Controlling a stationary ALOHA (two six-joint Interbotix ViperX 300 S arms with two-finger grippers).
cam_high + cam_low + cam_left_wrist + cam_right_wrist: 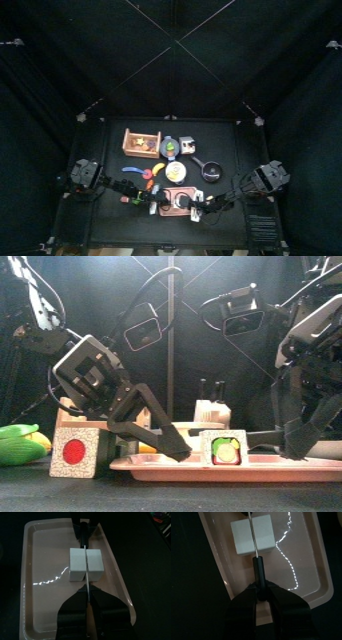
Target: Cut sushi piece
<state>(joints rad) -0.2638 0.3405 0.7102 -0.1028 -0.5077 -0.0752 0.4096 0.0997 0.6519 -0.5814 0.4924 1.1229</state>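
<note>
Mid-cut: right gripper [256, 598] clenched a knife [252, 534] over the sushi piece [252, 534].
Left gripper [87, 607] seemingly clamped the blade tip, steadying it on the tray [40, 587].

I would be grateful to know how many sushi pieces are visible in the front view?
2. One white block with a red centre stands on the black table left of the pink tray; one with a green centre stands on the tray. Others may be hidden.
</note>
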